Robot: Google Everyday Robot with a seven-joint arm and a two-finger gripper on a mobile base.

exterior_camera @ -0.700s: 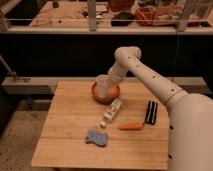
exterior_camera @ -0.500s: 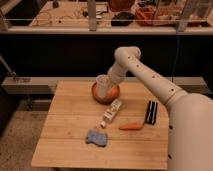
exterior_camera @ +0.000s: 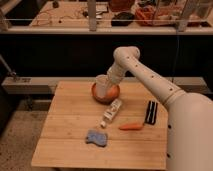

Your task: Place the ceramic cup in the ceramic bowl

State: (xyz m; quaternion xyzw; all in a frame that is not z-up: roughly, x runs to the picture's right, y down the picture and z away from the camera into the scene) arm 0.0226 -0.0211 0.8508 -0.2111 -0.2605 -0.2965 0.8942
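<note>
The gripper (exterior_camera: 110,80) hung over the far middle of the wooden table (exterior_camera: 70,135), at the end of a white arm (exterior_camera: 150,80) that reached in from the robot's body (exterior_camera: 192,135) at the right edge of the view. It sat right against the upper right side of the cup (exterior_camera: 101,85). Whether it was clamped on the cup or had let go could not be told, as the wrist and the cup ran together at that spot. The cup stood upright or nearly so inside the bowl (exterior_camera: 116,93), with its lower part hidden behind the bowl's near rim and its pale top rising well above it. It filled the left part of the bowl, and the orange-brown wall showed on both sides of it. The bowl rested on the table near the far edge. Nearer the camera, a small white bottle (exterior_camera: 112,112) lay on its side, close to the bowl but apart from it. A carrot (exterior_camera: 131,127) lay to the right of the bottle's near end. A black block (exterior_camera: 150,113) lay beside the carrot, towards the robot's body. A blue cloth (exterior_camera: 96,137) lay nearest the front edge, left of the carrot and apart from everything else.
</note>
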